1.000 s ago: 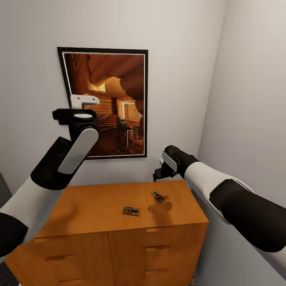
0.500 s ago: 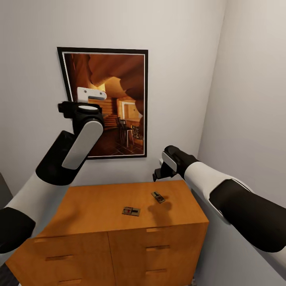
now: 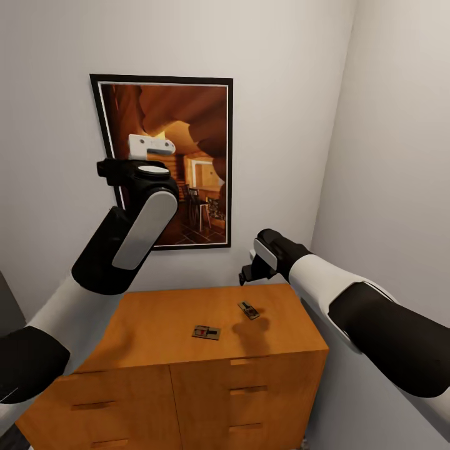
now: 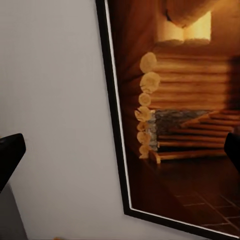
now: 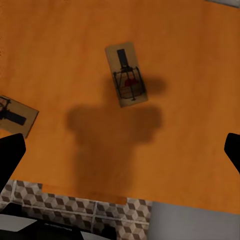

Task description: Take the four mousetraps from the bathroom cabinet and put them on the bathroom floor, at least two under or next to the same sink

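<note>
Two mousetraps lie on top of the orange-brown cabinet (image 3: 156, 319): one mousetrap (image 3: 206, 332) near the middle front, another mousetrap (image 3: 249, 310) further right. My right gripper (image 3: 247, 275) hovers open above the right one. In the right wrist view that trap (image 5: 126, 74) lies between and beyond the spread fingertips (image 5: 11, 155), and the other trap (image 5: 15, 116) lies at the side. My left arm (image 3: 140, 212) is raised high. Its gripper (image 4: 120, 152) is open, empty and faces the wall picture. The sink is out of view.
The dark-framed log-cabin picture (image 3: 187, 162) hangs on the wall behind the cabinet. A side wall (image 3: 394, 187) stands close on the right. Cube-patterned floor tiles (image 5: 65, 205) show below the cabinet's front edge. Drawer fronts with bar handles (image 3: 247, 390) face me.
My left arm has swung rightward and slightly up across the picture. The right arm and both mousetraps have stayed where they were.
</note>
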Robot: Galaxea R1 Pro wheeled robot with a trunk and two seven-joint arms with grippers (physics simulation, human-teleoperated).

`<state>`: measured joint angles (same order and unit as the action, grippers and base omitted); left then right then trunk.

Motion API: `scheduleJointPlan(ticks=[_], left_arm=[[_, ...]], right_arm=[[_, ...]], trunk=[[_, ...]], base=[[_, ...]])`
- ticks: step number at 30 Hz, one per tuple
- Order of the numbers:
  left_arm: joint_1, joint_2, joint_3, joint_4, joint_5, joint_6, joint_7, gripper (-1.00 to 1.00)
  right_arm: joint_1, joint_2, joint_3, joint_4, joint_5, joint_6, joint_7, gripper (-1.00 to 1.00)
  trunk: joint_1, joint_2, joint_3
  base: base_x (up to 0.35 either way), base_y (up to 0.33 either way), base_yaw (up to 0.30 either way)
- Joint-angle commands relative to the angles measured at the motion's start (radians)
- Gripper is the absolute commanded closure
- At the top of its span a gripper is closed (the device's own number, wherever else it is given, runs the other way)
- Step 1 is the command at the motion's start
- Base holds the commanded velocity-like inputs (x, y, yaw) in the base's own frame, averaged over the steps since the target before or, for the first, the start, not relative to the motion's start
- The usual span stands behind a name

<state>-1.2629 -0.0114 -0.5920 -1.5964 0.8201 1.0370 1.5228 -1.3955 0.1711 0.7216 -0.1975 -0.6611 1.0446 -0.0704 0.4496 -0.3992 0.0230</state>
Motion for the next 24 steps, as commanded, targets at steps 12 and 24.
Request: scheduleJointPlan(ticks=[12,24], left_arm=[[0.001,-0.023,0.000,-0.001,-0.001,0.010,0.028,-1.00],[-0.018,0.046,0.002,0.000,0.021,0.010,-0.127,-1.00]], right_arm=[[0.000,0.000,0.006,0.003,-0.011,0.003,-0.006,-1.00],[0.000,-0.001,0.007,0.004,-0.011,0.003,-0.006,-1.00]], trunk=[[0.000,-0.001,-0.001],[0.000,-0.001,-0.001]], base=[[0.000,0.000,0.000],[0.000,0.000,0.000]])
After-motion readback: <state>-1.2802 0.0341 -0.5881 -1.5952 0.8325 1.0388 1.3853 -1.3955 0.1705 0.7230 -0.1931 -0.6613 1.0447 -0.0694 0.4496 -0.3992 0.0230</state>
